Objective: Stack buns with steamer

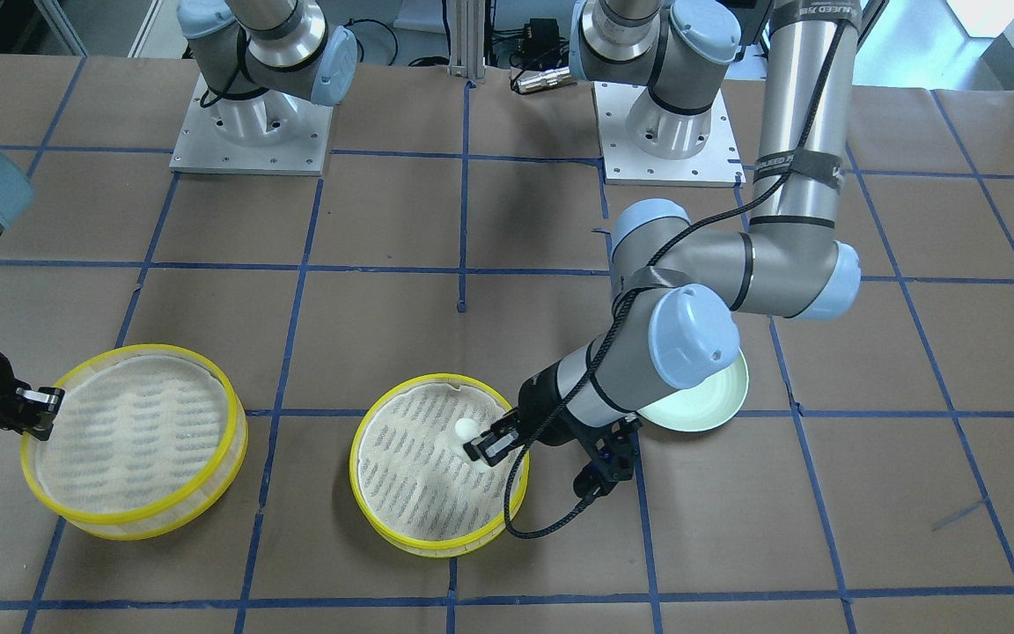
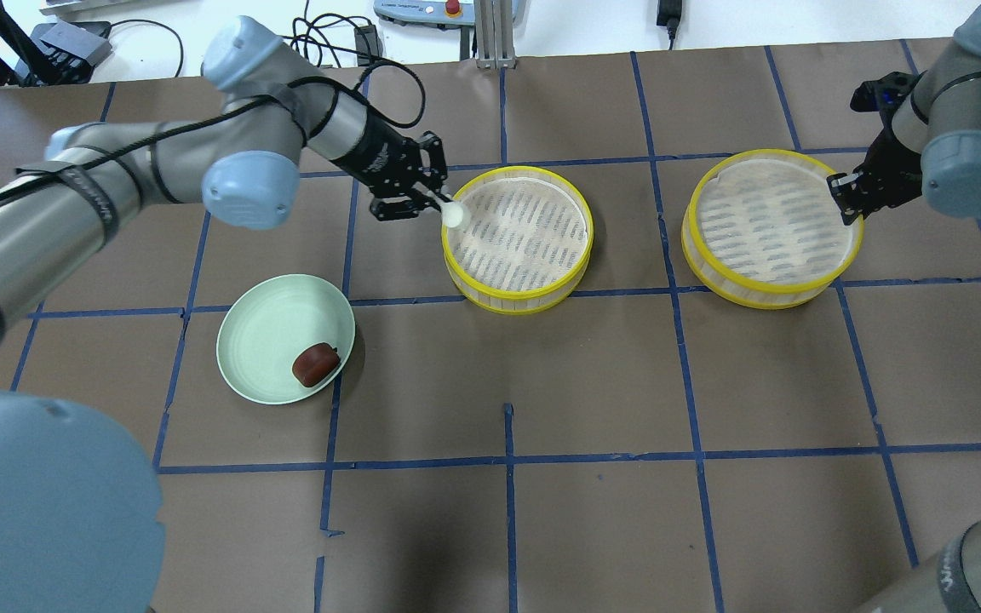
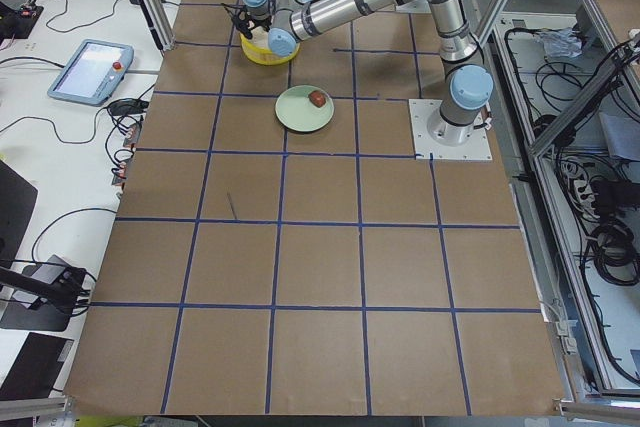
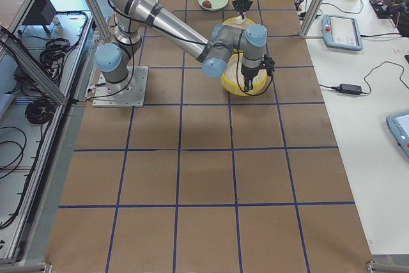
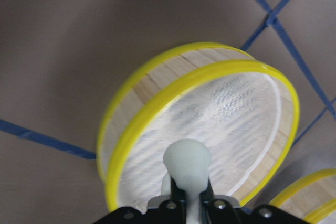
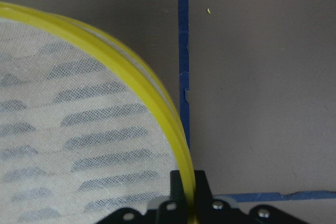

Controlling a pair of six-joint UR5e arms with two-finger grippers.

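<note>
Closest to my side of the table point(image 2: 593, 383), overhead, sits the pale green plate point(image 2: 262, 328). The dark reddish-brown bun point(image 2: 315, 364) lies on its right-hand part, oblong, with its long axis slanting from low left to high right. The front camera hides that bun: the left arm's elbow covers most of the plate point(image 1: 727, 401) and only a crescent of it shows.

Further out, two yellow-rimmed steamers show, mouths up, side by side and apart: the middle one lies flat, the other is held up off the table by the right pincer. The left pincer point(image 2: 441, 201) is at the left edge of the middle steamer point(image 2: 516, 295), clamped on the white bun point(image 2: 454, 214). Overhead the bun seems right on the rim. The front view puts it point(image 1: 465, 429) just inside, over the cloth lining. I cannot tell whether it touches the cloth. The left wrist camera gives the grip best: the round bun point(image 5: 187, 159) bulges out past the fingertips, squeezed at its base, pointing toward the steamer's far wall.

The right pincer point(image 2: 844, 194) is at the right edge of the other steamer point(image 2: 763, 291). Overhead I see contact only. The right wrist camera shows the pincer point(image 6: 186, 192) astride the yellow rim, one finger inside and one outside, pinching it.
</note>
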